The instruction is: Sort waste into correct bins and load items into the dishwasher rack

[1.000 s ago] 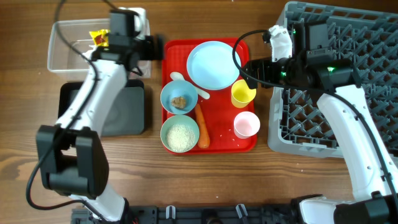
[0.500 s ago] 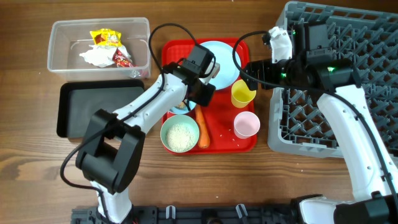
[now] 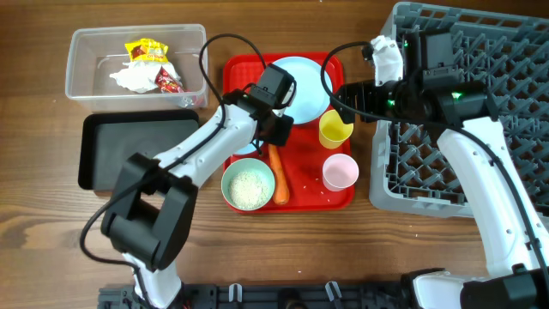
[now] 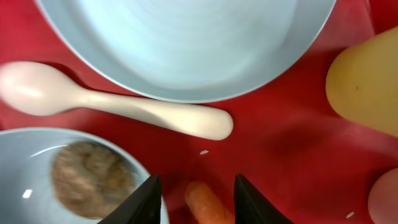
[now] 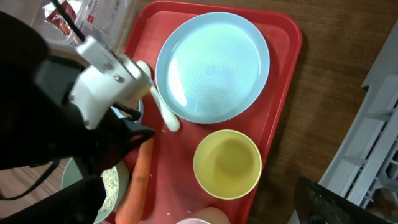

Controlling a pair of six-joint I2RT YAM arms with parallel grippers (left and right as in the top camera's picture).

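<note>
Left wrist view: the left pincer (image 4: 196, 202) hangs low over the red tray (image 4: 273, 143), jaws part-way spread and straddling the top end of the carrot (image 4: 210, 208) without visibly touching it. Just beyond lie a white spoon (image 4: 118, 109), the edge of the light blue plate (image 4: 186, 43) and the bowl (image 4: 25, 162) holding the brown lump (image 4: 90, 180), with the yellow cup (image 4: 367, 74) and pink cup (image 4: 385, 199) off to one side. A second ago this arm was over the clear tub (image 3: 81, 86) with its jaws wide. It has since swung across to the tray and narrowed them, and the yellow wrapper (image 3: 144, 51) now rests in that tub beside the red wrapper (image 3: 169, 81) and the tissue (image 3: 129, 79). On that showing the dry rubbish is sorted and the food waste looks to be next, while the black tub (image 3: 111, 154) shows nothing inside. The right pincer (image 3: 343, 96) has not moved; it is spread wide and holds nothing, close to the yellow cup. The count: one carrot, one plate, one spoon, two bowls (the rice bowl (image 3: 226, 190) sits nearest the tray's front edge), two cups, two tubs and one rack (image 3: 515, 51) — none of the dishes is in it yet, and everything stands on the wooden tabletop (image 3: 51, 232).
</note>
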